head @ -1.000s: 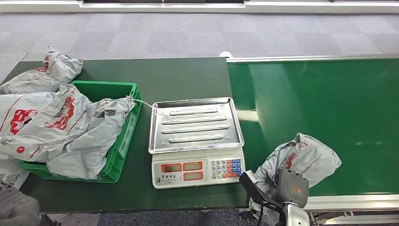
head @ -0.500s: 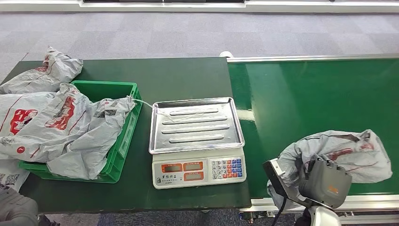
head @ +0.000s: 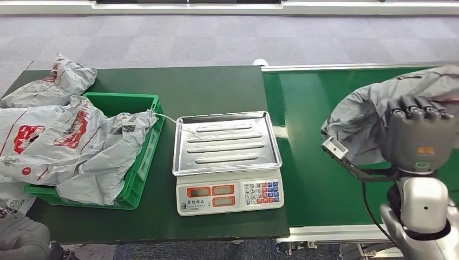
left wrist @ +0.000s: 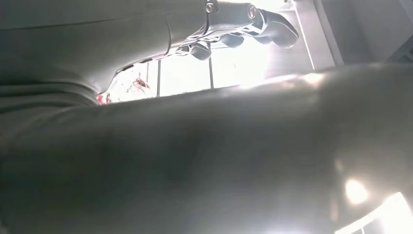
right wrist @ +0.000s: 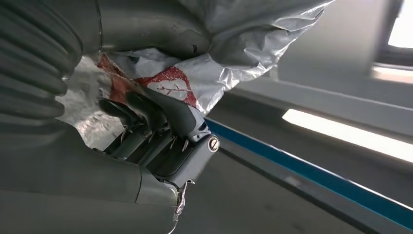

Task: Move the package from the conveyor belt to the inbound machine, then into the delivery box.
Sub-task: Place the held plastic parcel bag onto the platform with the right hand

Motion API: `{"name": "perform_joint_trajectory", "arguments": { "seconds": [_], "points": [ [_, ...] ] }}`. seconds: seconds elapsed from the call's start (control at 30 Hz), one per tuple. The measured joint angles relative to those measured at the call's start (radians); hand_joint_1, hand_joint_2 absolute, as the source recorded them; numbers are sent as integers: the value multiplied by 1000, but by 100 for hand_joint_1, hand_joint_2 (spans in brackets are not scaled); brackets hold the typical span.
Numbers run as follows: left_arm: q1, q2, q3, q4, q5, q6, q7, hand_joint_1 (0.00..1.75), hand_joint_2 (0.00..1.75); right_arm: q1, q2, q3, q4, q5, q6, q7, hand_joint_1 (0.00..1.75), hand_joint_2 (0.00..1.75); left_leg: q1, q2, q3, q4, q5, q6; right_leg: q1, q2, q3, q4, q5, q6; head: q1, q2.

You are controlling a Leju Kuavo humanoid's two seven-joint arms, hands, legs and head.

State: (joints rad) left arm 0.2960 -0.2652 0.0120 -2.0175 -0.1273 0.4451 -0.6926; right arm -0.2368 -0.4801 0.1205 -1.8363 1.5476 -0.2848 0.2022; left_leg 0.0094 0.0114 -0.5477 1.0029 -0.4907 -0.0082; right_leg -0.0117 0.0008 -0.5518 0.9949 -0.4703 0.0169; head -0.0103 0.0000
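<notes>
My right hand grips a crumpled grey package with red print and holds it in the air over the green conveyor belt, to the right of the scale. In the right wrist view the fingers curl round the package. The scale has a bare steel tray and stands on the dark table left of the belt. A green crate left of the scale is heaped with grey packages. My left hand shows dimly, fingers stretched out with nothing in them.
Another grey package lies on the table behind the crate. A thin white strap runs from the crate onto the scale tray. The belt's metal rail borders its near edge. Grey carpet lies beyond the table.
My right hand has lifted the package off the belt's near edge, up and to the right. The scale, crate and piled packages have not moved.
</notes>
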Motion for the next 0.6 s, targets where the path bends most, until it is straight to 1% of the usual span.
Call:
{"name": "perform_joint_trajectory", "arguments": {
  "seconds": [0.07, 0.1, 0.2, 0.27, 0.33, 0.4, 0.5, 0.6],
  "points": [
    [-11, 1, -10, 11, 9, 1, -3, 0, 0, -142, 12, 48, 85, -5, -1, -102, 175, 175, 0, 2, -1, 0, 1, -1, 0, 1, -1, 1, 1, 0, 0, 0],
    [-17, 2, -15, 17, 13, 1, -4, 0, 0, -218, 26, 82, 140, -8, -12, -137, 175, 175, 0, 2, -1, 0, 1, -1, 0, 3, -2, 1, 2, -1, 0, 0],
    [-42, 4, -31, 36, 21, 1, -4, 0, 0, -422, 100, 208, 325, -26, -96, -190, 175, 175, 0, 3, 3, 0, 5, -3, 1, 3, -4, 2, 5, -2, 0, 0],
    [-55, 7, -43, 50, 26, 2, -4, 0, 0, -512, 162, 292, 448, -55, -175, -210, 175, 175, 1, 0, 5, 0, 8, -4, 1, 1, -5, 2, 6, -3, 0, 0],
    [-66, 11, -51, 66, 33, 3, -6, 0, 0, -568, 232, 368, 565, -88, -250, -225, 175, 175, 1, -2, 4, 0, 10, -4, 2, 0, -6, 3, 6, -3, 0, 0],
    [-76, 13, -60, 79, 37, 4, -8, 0, 0, -597, 296, 433, 663, -103, -300, -225, 175, 175, 1, -2, 3, 0, 10, -5, 2, -1, -7, 4, 6, -3, 0, 0],
    [-84, 16, -67, 92, 37, 7, -9, 0, 0, -619, 366, 496, 762, -140, -320, -235, 175, 175, 2, -5, 1, 0, 11, -6, 2, -3, -9, 4, 6, -4, 0, 0],
    [-88, 17, -68, 101, 37, 9, -9, 0, 0, -618, 445, 529, 834, -271, -313, -308, 175, 175, 3, -4, -1, -1, 11, -6, 2, -2, -11, 5, 6, -4, 0, 0]
  ]
}}
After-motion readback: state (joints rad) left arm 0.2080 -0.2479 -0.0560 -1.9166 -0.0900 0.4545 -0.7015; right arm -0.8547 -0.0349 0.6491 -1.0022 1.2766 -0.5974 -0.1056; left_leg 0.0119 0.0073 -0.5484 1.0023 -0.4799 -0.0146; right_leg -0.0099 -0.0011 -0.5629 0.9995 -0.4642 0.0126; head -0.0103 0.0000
